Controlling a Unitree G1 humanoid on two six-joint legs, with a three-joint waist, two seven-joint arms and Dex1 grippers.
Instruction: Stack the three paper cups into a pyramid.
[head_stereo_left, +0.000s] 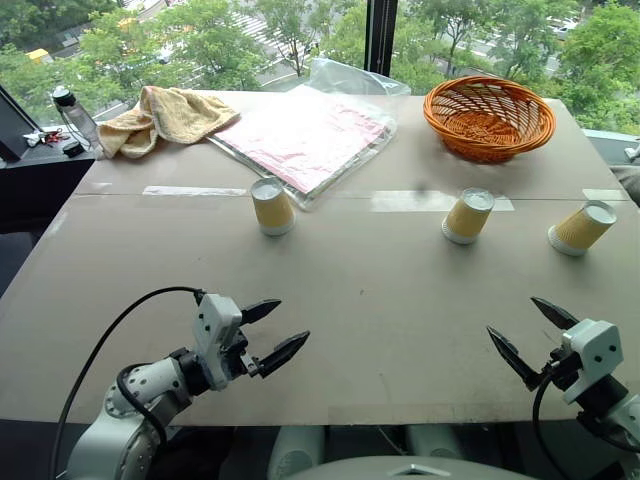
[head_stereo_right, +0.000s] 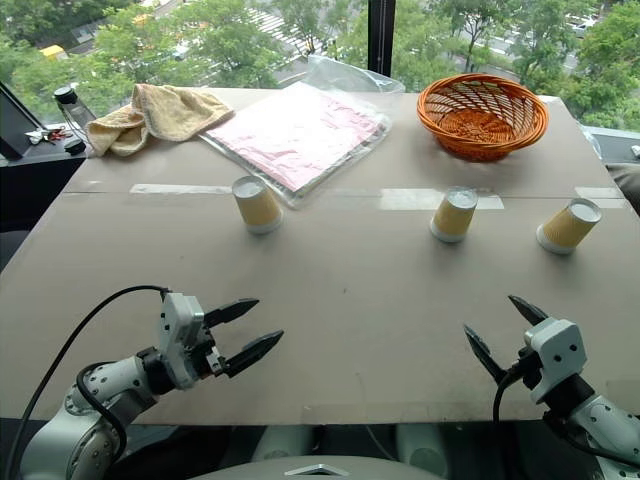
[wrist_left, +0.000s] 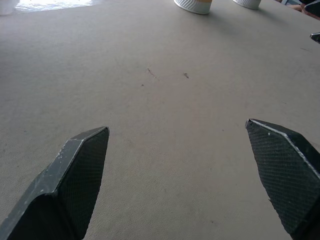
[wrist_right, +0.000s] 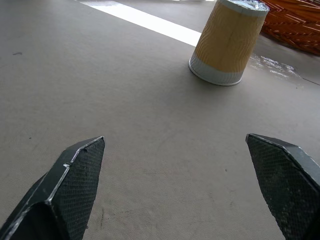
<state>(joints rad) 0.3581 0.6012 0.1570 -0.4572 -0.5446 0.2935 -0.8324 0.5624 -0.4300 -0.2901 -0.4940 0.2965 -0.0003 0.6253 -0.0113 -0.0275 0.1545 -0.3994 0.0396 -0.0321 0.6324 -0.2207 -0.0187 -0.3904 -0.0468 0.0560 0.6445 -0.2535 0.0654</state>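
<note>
I log three ribbed yellow-tan paper cups (head_stereo_left: 467, 216) upside-down mid-surface, well beyond my wide-open, empty left gripper (head_stereo_left: 270, 328) and right gripper (head_stereo_left: 532, 333).

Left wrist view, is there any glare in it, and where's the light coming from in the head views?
Left wrist view: a bright washed-out patch sits on the table at its far edge. Left eye view: daylight enters through the window behind the orange basket, and the plastic sleeve shines. Right wrist view: a paper cup casts a soft shadow toward the camera.
</note>
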